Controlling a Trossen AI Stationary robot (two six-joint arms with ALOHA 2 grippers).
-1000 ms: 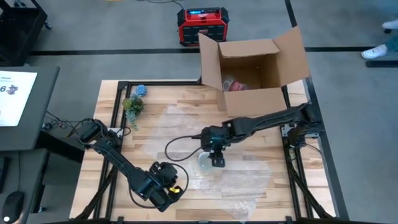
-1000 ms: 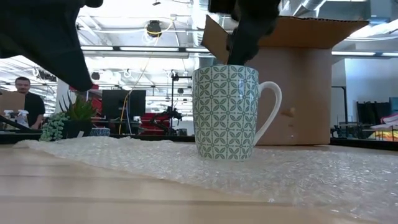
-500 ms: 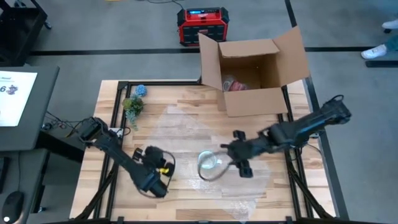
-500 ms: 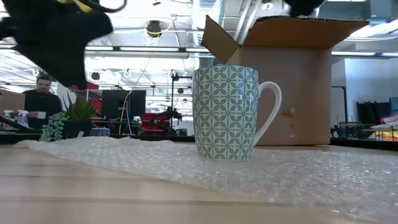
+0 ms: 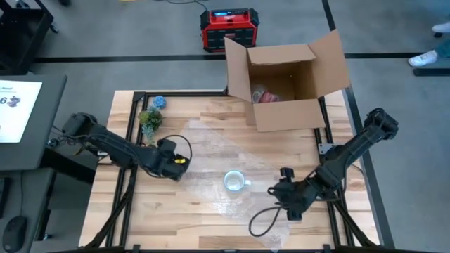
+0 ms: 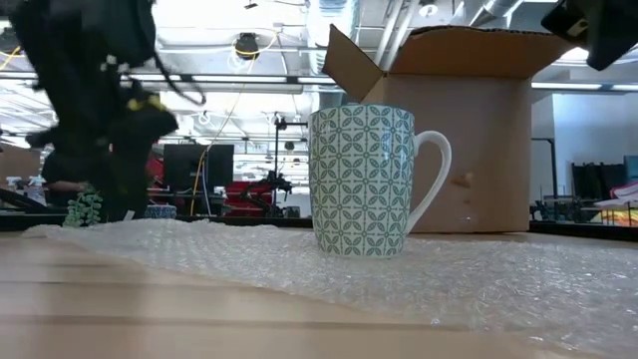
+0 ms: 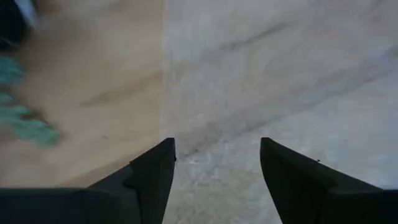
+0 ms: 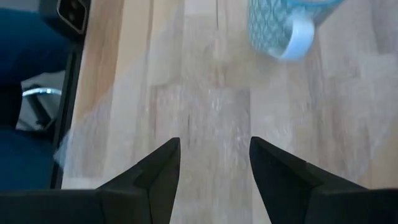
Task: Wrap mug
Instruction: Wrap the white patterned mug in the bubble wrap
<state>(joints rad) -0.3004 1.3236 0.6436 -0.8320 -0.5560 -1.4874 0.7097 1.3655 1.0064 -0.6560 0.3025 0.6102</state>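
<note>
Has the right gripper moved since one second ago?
Yes. The right gripper, then right over the mug, is now off to the mug's right, farther from the box.

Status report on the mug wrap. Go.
Left gripper open, low over the left edge of the clear bubble wrap sheet. Right gripper open, empty, right of the mug. Teal-patterned ceramic mug upright on the wrap, unwrapped. Nothing in the way.

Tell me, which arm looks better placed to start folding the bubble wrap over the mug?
Probably the left. Its open gripper hovers right at the bubble wrap's edge, while the right gripper, also open, sits nearer the table's front, away from the mug.
</note>
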